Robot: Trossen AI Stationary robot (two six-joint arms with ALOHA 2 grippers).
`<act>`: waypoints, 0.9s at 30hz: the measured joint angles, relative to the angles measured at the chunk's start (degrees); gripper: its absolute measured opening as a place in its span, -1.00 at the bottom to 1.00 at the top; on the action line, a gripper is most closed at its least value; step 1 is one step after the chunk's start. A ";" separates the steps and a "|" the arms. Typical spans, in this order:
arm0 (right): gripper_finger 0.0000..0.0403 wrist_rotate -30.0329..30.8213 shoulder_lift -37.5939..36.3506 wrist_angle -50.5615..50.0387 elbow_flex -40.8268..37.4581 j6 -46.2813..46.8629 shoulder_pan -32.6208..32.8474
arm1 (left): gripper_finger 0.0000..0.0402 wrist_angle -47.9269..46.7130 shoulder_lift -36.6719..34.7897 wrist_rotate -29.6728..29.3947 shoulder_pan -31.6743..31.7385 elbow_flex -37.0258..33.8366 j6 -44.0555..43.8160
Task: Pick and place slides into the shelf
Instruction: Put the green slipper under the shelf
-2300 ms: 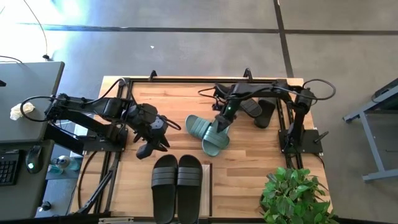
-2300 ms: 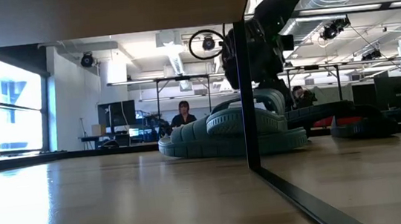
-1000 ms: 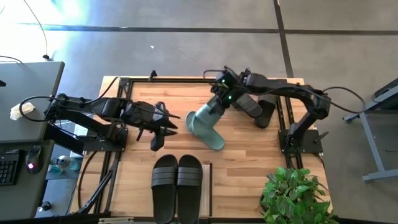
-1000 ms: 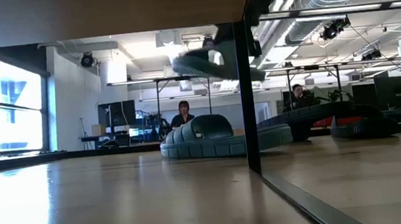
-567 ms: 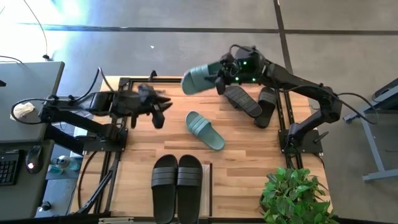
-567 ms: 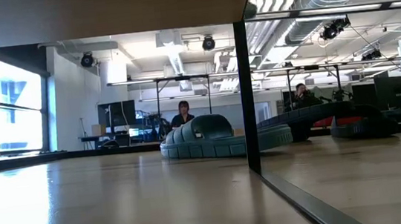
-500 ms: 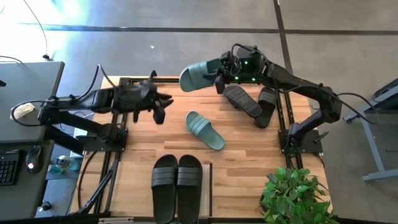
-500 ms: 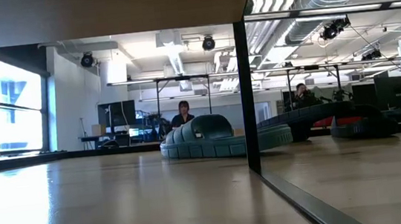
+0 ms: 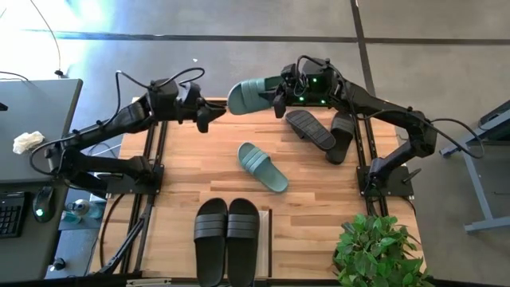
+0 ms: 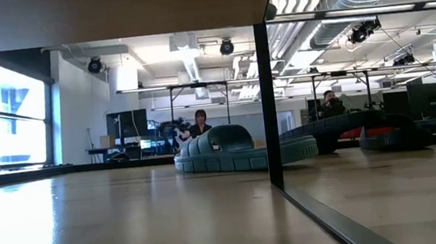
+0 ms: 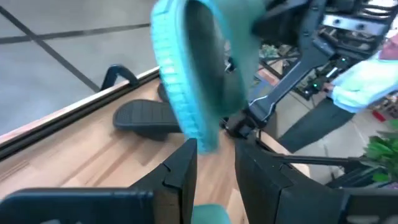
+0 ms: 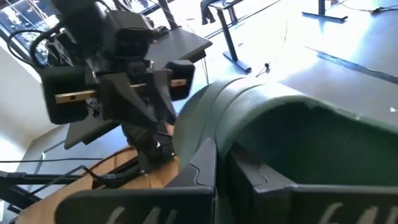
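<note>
We see the right end effector (image 9: 279,96) clenched on a green slide (image 9: 253,96), lifted above the desk's (image 9: 183,187) far edge, facing the left end effector (image 9: 205,117), whose fingers stand slightly parted and empty. It looks light, soft and bendy, so we judge the wide strap the surest hold.

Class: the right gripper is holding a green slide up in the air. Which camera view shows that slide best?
The high view: the lifted green slide shows whole, clamped in the right gripper over the table's far edge. The left wrist view sees its ribbed sole edge-on; the right wrist view sees only its strap close up; the low view misses it.

Right pincer (image 12: 217,163) clamps green slide (image 12: 292,137); left pincer (image 12: 163,134) just beside.
</note>
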 joint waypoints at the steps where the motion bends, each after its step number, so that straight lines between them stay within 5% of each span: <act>1: -1.00 -0.02 0.00 0.08 0.00 0.11 0.02 | -0.53 -0.21 0.58 0.12 0.54 0.00 0.00; 11: -1.00 -1.49 5.64 -0.88 -0.02 12.87 -1.92 | -0.53 -1.76 0.96 8.35 3.01 -0.02 2.08; 16: -1.00 -9.94 12.50 6.31 -0.04 19.98 -3.50 | -0.53 -6.33 -2.93 8.92 2.96 0.00 2.42; 27: -1.00 -19.12 23.30 19.12 -0.09 31.00 -5.71 | -0.53 -24.21 -10.80 -2.77 2.96 0.02 3.27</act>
